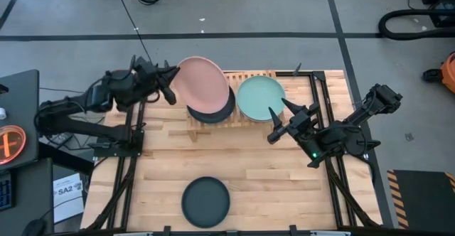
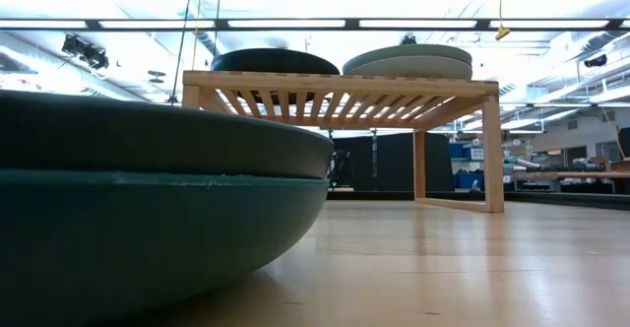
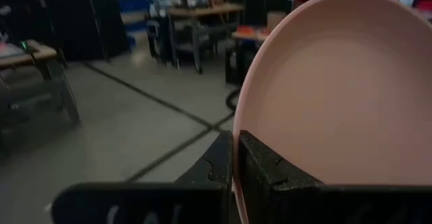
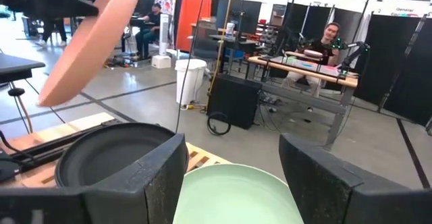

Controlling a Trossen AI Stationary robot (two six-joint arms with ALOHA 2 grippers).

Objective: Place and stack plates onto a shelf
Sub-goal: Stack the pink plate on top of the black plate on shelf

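My left gripper (image 1: 172, 87) is shut on a salmon pink plate (image 1: 203, 83), which hangs tilted in the air over the shelf's left half (image 1: 193, 128). Below it, dark plates (image 1: 212, 112) are stacked on the shelf's slats. A mint green plate (image 1: 260, 97) lies on the shelf's right half; the low view shows a paler plate (image 2: 418, 68) under it. My right gripper (image 1: 274, 124) is open, just near of the mint plate (image 4: 233, 197), touching nothing. Another dark plate (image 1: 206, 202) rests on the table by its near edge. My left gripper pinches the pink plate's rim (image 3: 235, 158) on the plate's left side, one finger (image 3: 270, 166) on the inner face and one on the outer. The fingers come level from the table's left. The plate is lifted clear and tilted (image 4: 88, 42).
In the low view the near dark plate (image 2: 148, 135) sits inside a teal one (image 2: 148, 233). Bare tabletop (image 1: 284, 186) lies between the shelf and the near edge. Black frame rails (image 1: 128, 172) run along both table sides. A person (image 4: 331, 38) sits at a desk far behind.
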